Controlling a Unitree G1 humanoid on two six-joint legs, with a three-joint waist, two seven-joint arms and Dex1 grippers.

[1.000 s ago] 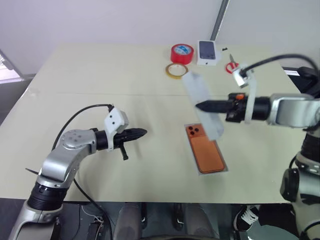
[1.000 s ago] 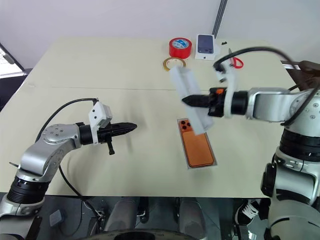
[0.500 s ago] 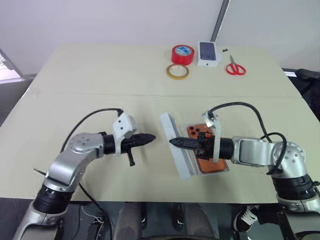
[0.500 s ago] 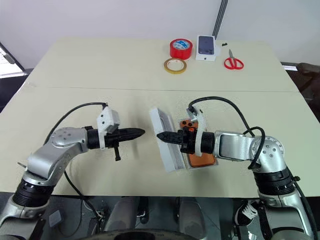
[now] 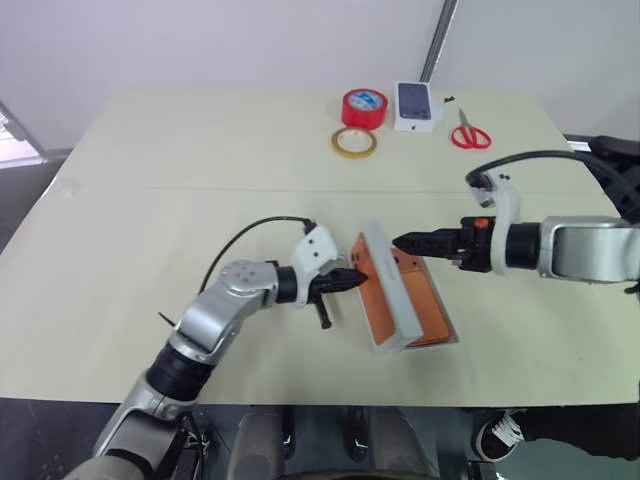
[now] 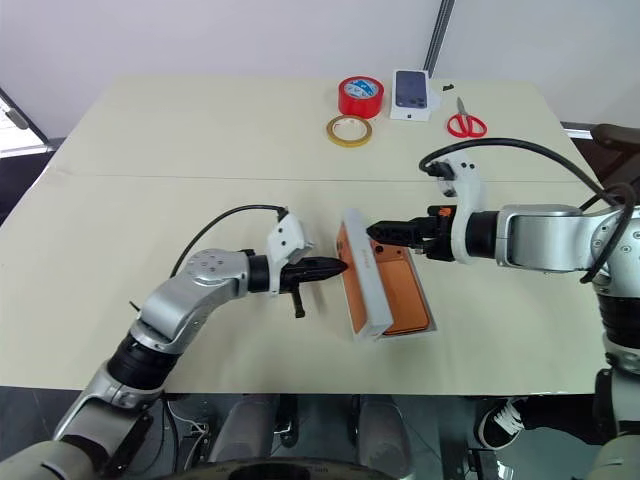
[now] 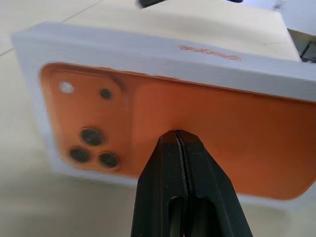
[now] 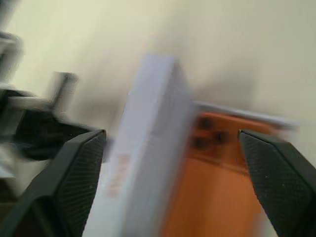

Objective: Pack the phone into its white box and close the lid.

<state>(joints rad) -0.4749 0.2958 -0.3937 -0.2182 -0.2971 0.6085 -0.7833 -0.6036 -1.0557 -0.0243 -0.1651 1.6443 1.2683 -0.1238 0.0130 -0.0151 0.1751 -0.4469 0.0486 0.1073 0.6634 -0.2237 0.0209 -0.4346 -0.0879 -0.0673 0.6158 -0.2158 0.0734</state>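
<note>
Now, near edge: the phone [image 5: 428, 308] lies in the white box [image 5: 452, 338].
Lid: the lid [image 5: 388, 288] stands tilted on edge over the box's left side; a second ago the right gripper carried it aloft.
Left gripper [image 5: 358, 278]: closed, tip pressing the lid's printed face; it has swung right.
Right gripper [image 8: 173, 148]: spread wide, released, just beyond the lid.
Left wrist view: orange printed phone, unreadable side lettering.
Far: red tape roll [image 5: 364, 107], small white box [image 5: 417, 105], scissors [image 5: 468, 133].

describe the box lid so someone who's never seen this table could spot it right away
Look at the near edge of the beige table, between the two black grippers. There the lid stands tilted on its long edge, leaning over the orange phone lying in the white box. Unlike the small white box at the far edge, its outer face carries an orange phone print.
</note>
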